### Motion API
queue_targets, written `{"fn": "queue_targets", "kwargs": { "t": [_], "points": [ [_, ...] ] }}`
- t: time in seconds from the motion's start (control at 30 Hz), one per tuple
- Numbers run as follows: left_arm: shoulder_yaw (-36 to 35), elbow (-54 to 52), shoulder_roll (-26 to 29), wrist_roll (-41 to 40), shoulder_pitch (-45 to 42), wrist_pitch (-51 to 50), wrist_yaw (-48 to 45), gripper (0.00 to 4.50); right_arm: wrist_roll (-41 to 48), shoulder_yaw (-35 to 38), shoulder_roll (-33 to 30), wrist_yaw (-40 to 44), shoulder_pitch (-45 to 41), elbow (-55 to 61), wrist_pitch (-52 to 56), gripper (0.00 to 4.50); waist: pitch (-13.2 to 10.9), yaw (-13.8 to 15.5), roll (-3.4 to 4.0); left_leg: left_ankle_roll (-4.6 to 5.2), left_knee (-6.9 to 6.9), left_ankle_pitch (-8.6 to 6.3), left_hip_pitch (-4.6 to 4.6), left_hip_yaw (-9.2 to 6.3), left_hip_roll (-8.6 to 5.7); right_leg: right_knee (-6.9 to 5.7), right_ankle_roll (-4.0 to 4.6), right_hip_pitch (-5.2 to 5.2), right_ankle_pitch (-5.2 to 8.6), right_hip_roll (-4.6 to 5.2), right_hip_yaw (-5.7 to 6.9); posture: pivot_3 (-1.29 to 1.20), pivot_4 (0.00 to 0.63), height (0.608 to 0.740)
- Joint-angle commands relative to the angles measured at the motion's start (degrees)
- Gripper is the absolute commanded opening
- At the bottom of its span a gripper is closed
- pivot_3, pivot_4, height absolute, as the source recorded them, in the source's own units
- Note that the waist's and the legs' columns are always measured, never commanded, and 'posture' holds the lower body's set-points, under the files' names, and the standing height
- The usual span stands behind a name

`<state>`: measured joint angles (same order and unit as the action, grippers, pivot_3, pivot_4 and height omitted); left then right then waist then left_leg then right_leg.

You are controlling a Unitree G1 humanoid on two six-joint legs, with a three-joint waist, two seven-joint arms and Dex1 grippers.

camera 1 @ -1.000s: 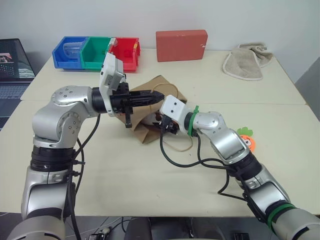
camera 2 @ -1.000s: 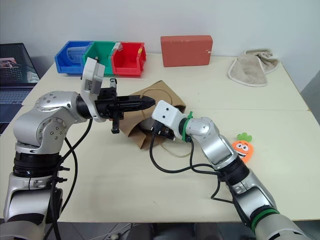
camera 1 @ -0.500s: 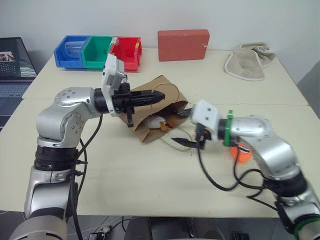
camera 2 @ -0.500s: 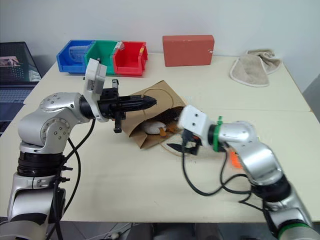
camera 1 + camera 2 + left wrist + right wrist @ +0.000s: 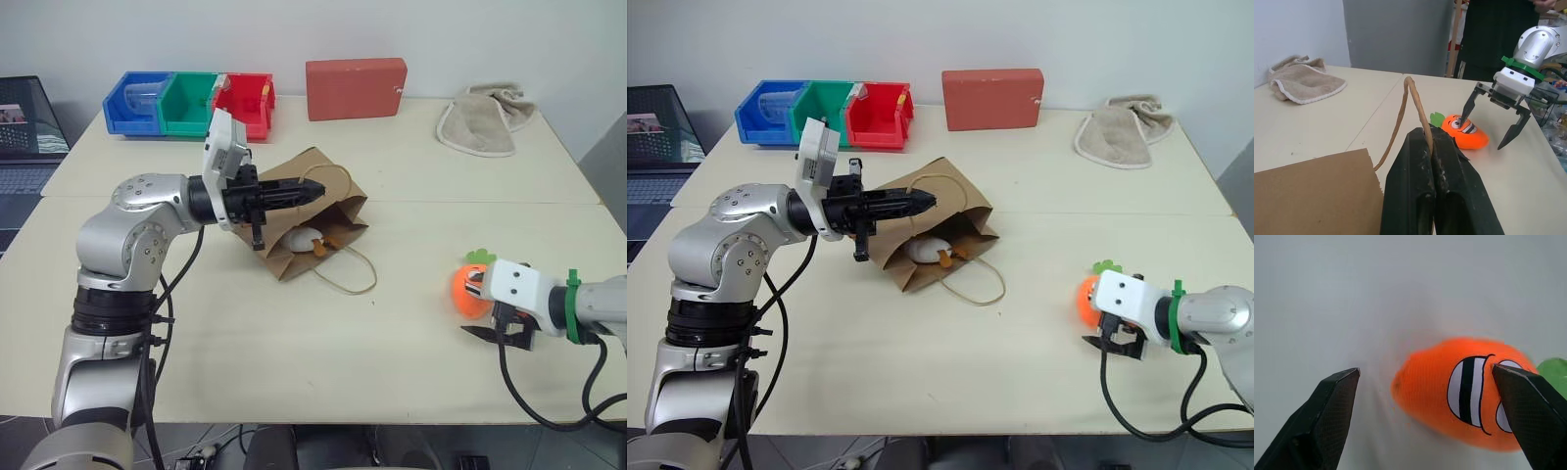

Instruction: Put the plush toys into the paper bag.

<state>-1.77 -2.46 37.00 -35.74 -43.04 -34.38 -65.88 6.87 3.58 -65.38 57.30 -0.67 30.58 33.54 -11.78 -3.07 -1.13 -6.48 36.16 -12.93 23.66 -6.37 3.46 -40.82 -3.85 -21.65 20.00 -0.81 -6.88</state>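
Carrot toy: orange, smiling, green leaves; lies on the desk at the near right, well apart from the bag.
Egg toy: white with orange-brown feet, lying inside the mouth of the paper bag, partly showing.
Paper bag: brown kraft, lying on its side in the middle of the desk, mouth toward the near right; one twine loop trails flat on the desk, the other is lifted.
Left end effector: fingers pressed together, pinching the lifted twine handle above the bag, pointing level toward the right.
Right end effector: fingers spread wide, hovering at the carrot toy with one finger on each side of it; whether either finger touches the toy I cannot tell.
Far edge of desk: red box, beige towel at the far right, blue, green and red bins at the far left.
Far left: laptop.
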Motion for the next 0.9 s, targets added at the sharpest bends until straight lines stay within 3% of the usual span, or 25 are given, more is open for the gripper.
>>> {"fn": "queue_targets", "kwargs": {
  "t": [0.03, 0.43, 0.6, 0.7, 0.9],
  "points": [
    [-1.21, -2.01, 0.67, -0.27, -0.07, 0.77, 0.16, 0.00, -2.26, 0.25, 1.12, -2.64, -1.49, -3.12, -2.77, 4.11, 0.00, -0.03, 0.00, 0.00, 0.01, 0.00, -0.02, 0.00, 0.00, 0.00, 0.00, 0.03, 0.00, 0.00, 0.00, 0.00, 0.150, 0.740],
    [-1.56, -2.37, 1.08, -0.62, 0.04, 0.41, 0.57, 0.00, -6.28, -2.25, 2.32, -4.45, -3.89, -8.18, -8.82, 0.09, 0.00, 0.08, -0.01, -0.01, 0.03, 0.00, -0.23, -0.01, -0.01, 0.02, -0.01, 0.27, 0.00, 0.01, -0.01, 0.00, 0.150, 0.740],
    [-2.60, -1.35, 0.80, -1.81, -1.21, -0.62, 1.07, 0.00, 2.51, -0.66, 5.36, -1.42, -9.54, -1.39, -5.34, 0.04, 0.00, -0.20, 0.00, -0.01, 0.04, 0.00, -0.25, 0.00, 0.00, 0.00, -0.01, 0.27, 0.00, 0.01, -0.02, 0.00, 0.150, 0.740],
    [-2.95, -0.76, 1.03, -2.22, -1.90, -1.13, 0.93, 0.00, 9.24, -3.06, 11.10, -2.42, -16.76, 4.32, 0.74, 0.04, -0.01, -0.39, 0.00, -0.01, 0.00, 0.01, -0.29, -0.01, 0.06, -0.05, 0.00, 0.27, 0.00, -0.05, -0.01, 0.00, 0.150, 0.740],
    [-3.09, -0.10, 1.25, -2.58, -2.65, -1.55, 0.64, 0.00, 9.14, -9.32, 18.38, -6.39, -25.12, 4.60, 4.49, 0.04, -0.01, 0.45, -0.02, -0.02, 0.00, 0.01, -0.25, -0.07, 0.01, 0.00, 0.00, 0.27, 0.00, 0.00, 0.06, 0.00, 0.150, 0.740]
  ]
}}
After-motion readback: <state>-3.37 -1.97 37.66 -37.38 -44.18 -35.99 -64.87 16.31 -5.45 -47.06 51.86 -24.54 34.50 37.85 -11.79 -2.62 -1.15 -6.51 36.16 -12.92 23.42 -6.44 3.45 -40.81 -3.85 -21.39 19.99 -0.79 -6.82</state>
